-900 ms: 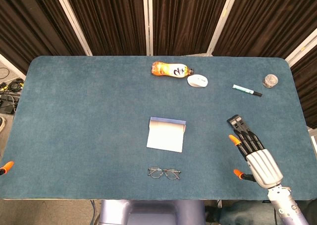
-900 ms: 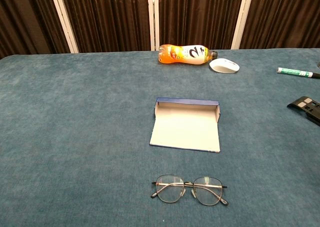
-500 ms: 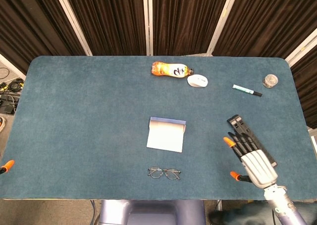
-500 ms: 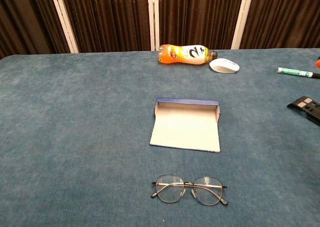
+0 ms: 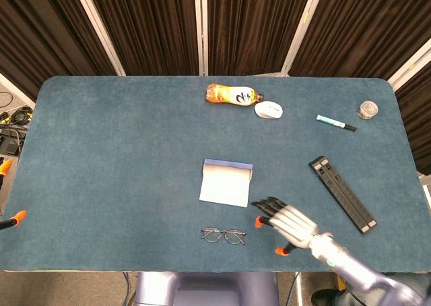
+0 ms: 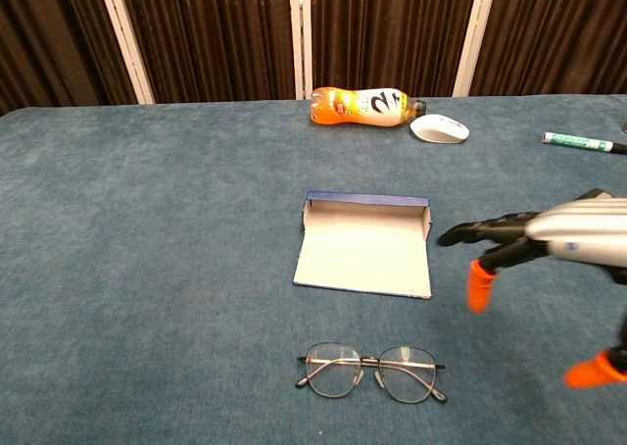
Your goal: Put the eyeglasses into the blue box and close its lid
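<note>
The eyeglasses (image 5: 223, 235) lie folded open on the table (image 5: 101, 151) near its front edge, just in front of the open blue box (image 5: 226, 182). The right hand (image 5: 286, 222) hovers to their right, near but apart, fingers spread and holding nothing, pointing toward the box

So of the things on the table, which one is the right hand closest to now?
The eyeglasses, at the near edge just left of the right hand. The open blue box lies slightly farther; the other things lie farther off.
</note>
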Action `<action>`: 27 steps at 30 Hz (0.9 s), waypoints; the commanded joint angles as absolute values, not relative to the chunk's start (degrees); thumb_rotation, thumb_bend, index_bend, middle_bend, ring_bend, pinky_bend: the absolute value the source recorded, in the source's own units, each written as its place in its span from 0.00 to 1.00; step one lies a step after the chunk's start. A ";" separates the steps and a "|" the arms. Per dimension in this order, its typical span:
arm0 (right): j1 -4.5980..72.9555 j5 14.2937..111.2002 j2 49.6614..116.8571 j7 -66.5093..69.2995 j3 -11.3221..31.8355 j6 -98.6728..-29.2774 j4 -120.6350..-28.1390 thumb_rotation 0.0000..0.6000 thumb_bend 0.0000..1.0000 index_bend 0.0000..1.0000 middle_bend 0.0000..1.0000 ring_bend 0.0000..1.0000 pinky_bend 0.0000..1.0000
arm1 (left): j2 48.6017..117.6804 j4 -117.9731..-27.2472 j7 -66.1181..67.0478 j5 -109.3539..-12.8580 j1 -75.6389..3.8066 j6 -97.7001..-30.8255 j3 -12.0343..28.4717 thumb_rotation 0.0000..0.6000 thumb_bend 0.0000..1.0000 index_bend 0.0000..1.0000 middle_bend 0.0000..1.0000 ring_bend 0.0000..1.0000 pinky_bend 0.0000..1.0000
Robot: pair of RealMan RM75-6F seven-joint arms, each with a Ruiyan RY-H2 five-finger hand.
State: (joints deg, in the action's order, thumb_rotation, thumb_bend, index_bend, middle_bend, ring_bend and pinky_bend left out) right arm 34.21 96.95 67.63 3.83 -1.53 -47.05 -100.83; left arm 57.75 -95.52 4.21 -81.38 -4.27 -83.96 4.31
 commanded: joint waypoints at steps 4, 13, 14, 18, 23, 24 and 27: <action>39.57 85.52 74.97 -4.95 2.98 -38.32 -99.74 1.00 0.15 0.39 0.00 0.00 0.00 | 58.45 -94.46 4.59 -79.90 -4.92 -82.61 4.60 1.00 0.00 0.00 0.00 0.00 0.00; 45.26 70.18 80.54 -18.50 4.65 -34.51 -99.68 1.00 0.17 0.43 0.00 0.00 0.00 | 58.64 -93.88 4.39 -78.83 -5.36 -81.73 4.81 1.00 0.00 0.00 0.00 0.00 0.00; 45.70 68.88 81.01 -19.56 4.49 -34.60 -99.59 1.00 0.17 0.43 0.00 0.00 0.00 | 58.69 -93.79 4.42 -78.65 -5.44 -81.56 4.85 1.00 0.00 0.00 0.00 0.00 0.00; 47.43 63.03 82.90 -23.81 3.51 -35.93 -99.67 1.00 0.18 0.44 0.00 0.00 0.00 | 58.88 -93.44 4.57 -78.21 -5.63 -81.22 4.91 1.00 0.00 0.00 0.00 0.00 0.00; 48.83 59.01 84.89 -27.89 2.47 -39.04 -100.00 1.00 0.19 0.44 0.00 0.00 0.00 | 59.06 -93.27 4.76 -78.00 -5.75 -81.02 4.87 1.00 0.00 0.00 0.00 0.00 0.00; 49.02 58.41 85.20 -28.40 2.31 -39.55 -100.10 1.00 0.19 0.44 0.00 0.00 0.00 | 59.09 -93.26 4.82 -77.99 -5.77 -81.01 4.85 1.00 0.00 0.00 0.00 0.00 0.00; 49.74 56.37 86.41 -29.96 1.92 -41.03 -100.15 1.00 0.19 0.45 0.00 0.00 0.00 | 59.20 -93.26 5.09 -78.00 -5.80 -80.99 4.75 1.00 0.00 0.00 0.00 0.00 0.00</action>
State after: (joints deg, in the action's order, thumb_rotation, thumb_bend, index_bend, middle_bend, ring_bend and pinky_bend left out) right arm 49.26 57.17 85.75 -29.23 2.24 -40.49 -100.08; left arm 59.18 -93.26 5.06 -78.00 -5.79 -80.99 4.78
